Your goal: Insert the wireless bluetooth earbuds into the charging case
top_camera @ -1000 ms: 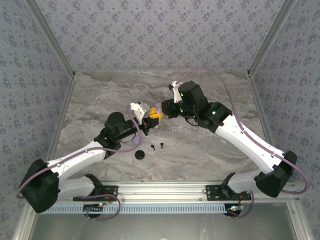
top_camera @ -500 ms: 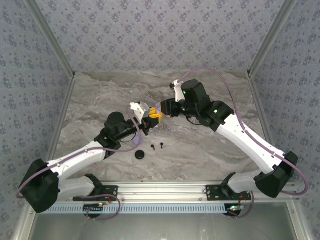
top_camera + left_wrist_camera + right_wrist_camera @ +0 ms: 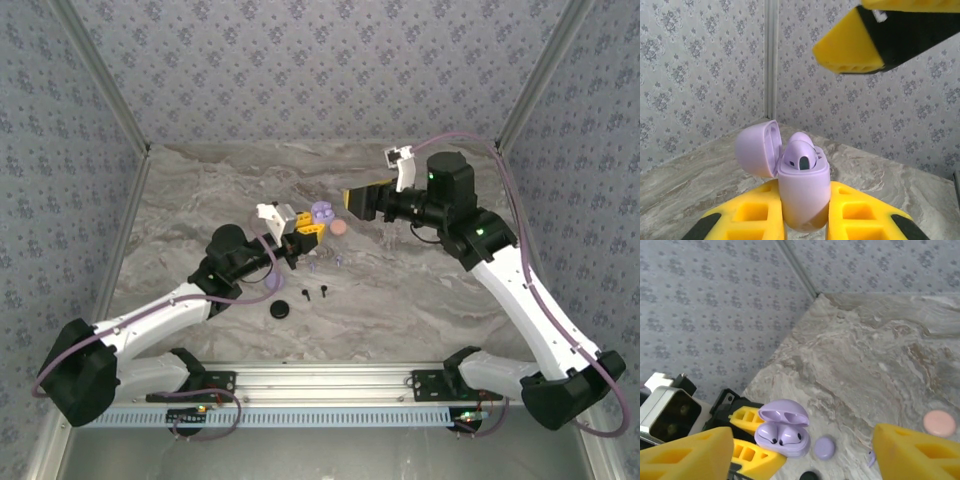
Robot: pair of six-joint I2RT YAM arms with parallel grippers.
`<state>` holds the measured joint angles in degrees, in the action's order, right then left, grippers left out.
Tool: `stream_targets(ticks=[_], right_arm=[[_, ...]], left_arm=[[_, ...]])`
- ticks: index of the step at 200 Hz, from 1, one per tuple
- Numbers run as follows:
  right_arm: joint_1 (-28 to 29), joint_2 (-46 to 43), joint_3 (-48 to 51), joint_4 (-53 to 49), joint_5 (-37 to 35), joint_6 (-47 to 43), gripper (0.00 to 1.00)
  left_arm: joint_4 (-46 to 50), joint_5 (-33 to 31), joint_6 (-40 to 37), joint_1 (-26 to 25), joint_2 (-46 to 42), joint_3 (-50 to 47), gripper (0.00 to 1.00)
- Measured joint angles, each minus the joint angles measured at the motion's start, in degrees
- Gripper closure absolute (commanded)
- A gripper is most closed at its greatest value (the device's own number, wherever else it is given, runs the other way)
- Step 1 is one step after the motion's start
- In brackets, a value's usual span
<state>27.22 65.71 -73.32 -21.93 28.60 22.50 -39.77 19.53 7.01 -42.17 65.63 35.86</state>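
My left gripper [image 3: 311, 229] clamps the open lilac charging case [image 3: 803, 195], earbuds [image 3: 801, 156] seated; right gripper [image 3: 355, 203] gapes wide, empty.

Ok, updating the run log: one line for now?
left end effector: shut on charging case | lid: open | earbuds: inside | right end effector: open

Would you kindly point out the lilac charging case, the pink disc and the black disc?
lilac charging case [image 3: 803, 197], left wrist view, front of its body.
pink disc [image 3: 939, 423], right wrist view, middle of its top.
black disc [image 3: 279, 309], top external view, its middle.
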Motion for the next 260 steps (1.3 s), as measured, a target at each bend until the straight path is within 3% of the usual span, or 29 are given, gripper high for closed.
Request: stream_targets(ticks=[45, 112, 223, 260], right_arm=[[0.48, 4.83, 2.36, 5.25, 13.29, 0.15, 0.12], [4.33, 9.90, -0.13, 5.92, 20.02, -1.01, 0.20], [4.28, 5.86, -0.98, 4.37, 17.53, -5.01, 0.20], [3.85, 4.42, -0.94, -0.81, 9.46, -6.91, 0.12]], left_arm=[[-1.03, 2.51, 1.20, -0.02, -0.44, 0.22, 1.00], [-1.20, 3.65, 1.66, -0.02, -0.44, 0.90, 1.00], [-1.42, 4.48, 1.44, -0.37, -0.76, 1.73, 1.00], [2.10, 2.05, 1.42, -0.37, -0.76, 2.03, 1.00]])
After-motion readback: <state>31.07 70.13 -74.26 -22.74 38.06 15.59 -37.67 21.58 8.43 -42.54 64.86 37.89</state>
